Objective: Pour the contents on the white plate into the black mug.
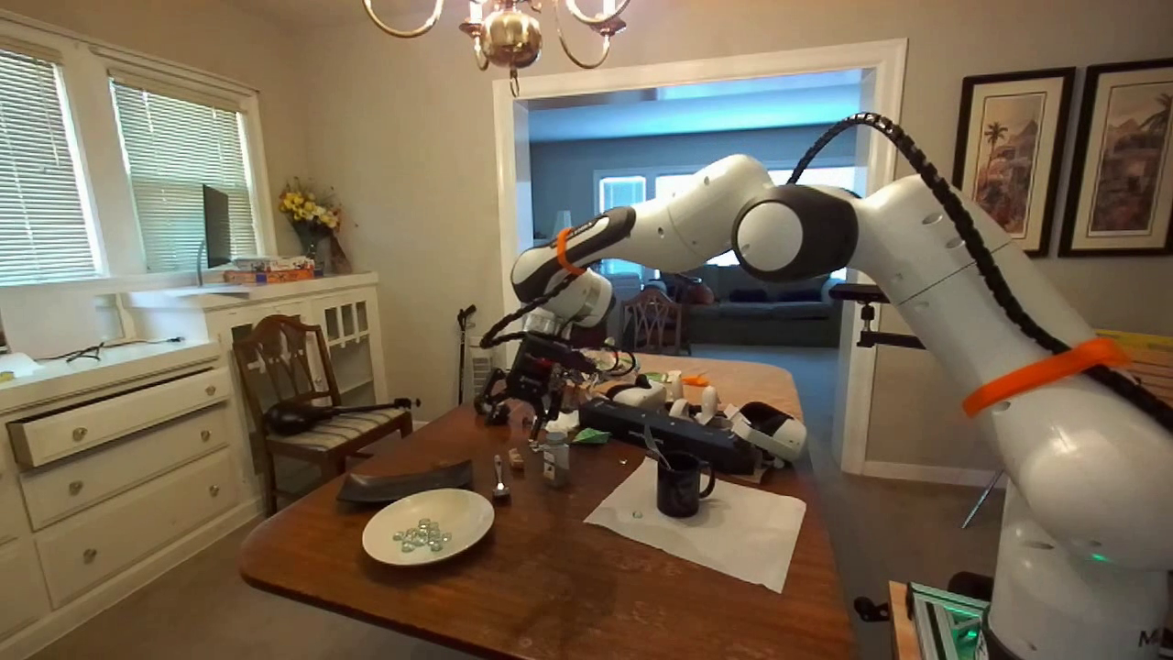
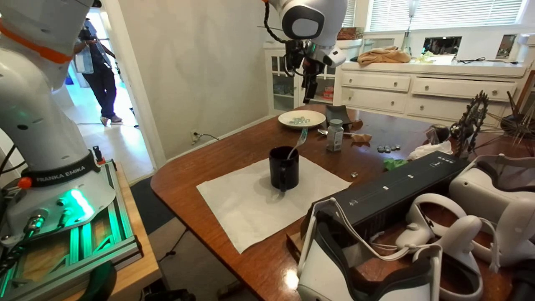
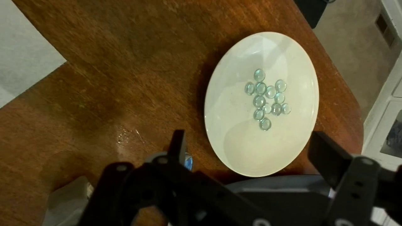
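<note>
The white plate point(image 1: 469, 515) lies flat on the table; it also shows in an exterior view point(image 2: 286, 118) and in the wrist view point(image 3: 229, 135). The contents point(image 3: 270, 92), clear greenish glass pebbles, are clustered near its middle. They show in both exterior views point(image 1: 423, 536) point(image 2: 301, 121). The black mug point(image 1: 676, 490) stands upright on white paper with a fork point(image 2: 301, 138) in it; it also shows in an exterior view point(image 2: 278, 167) and is out of the wrist view. My gripper point(image 3: 249, 139) is open and empty above the table, its fingers apart either side of the plate's near end in the wrist view.
A dark elongated tray point(image 1: 403, 484) lies beside the plate. A spoon point(image 1: 500, 481) and a glass jar point(image 1: 555, 461) stand between plate and mug. A long black box point(image 2: 393, 184), headsets point(image 2: 493, 196) and loose pebbles point(image 2: 388, 149) lie farther along. White paper point(image 2: 234, 209) lies under the mug.
</note>
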You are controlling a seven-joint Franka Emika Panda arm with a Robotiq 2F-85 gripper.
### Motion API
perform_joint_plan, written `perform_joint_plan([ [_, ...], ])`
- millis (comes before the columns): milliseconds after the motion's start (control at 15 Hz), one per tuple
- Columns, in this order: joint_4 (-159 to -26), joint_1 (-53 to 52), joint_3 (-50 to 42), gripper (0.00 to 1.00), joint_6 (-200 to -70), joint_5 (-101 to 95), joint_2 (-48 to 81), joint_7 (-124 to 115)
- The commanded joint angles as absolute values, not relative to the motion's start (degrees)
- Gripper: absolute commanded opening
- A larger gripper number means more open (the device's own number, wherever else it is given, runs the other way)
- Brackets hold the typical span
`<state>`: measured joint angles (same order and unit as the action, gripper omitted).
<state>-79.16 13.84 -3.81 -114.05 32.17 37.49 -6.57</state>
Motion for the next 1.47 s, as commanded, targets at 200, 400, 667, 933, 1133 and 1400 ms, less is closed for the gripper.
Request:
perform_joint_plan([
  [200, -77.2, 14.2, -3.1, 1.0, -114.0, 30.8, 39.0, -7.0],
  [400, -73.0, 14.9, -2.9, 1.0, -116.0, 31.0, 43.6, -6.5],
  [667, -67.0, 15.8, -2.0, 1.0, -117.8, 30.6, 49.6, -6.2],
  [933, -59.4, 16.4, -0.1, 1.0, -115.0, 29.6, 55.4, -4.9],
  [1133, -55.2, 16.4, 1.3, 1.0, -114.0, 28.1, 58.6, -4.6],
  [1400, -57.9, 15.7, 1.0, 1.0, -115.3, 29.2, 57.3, -4.8],
])
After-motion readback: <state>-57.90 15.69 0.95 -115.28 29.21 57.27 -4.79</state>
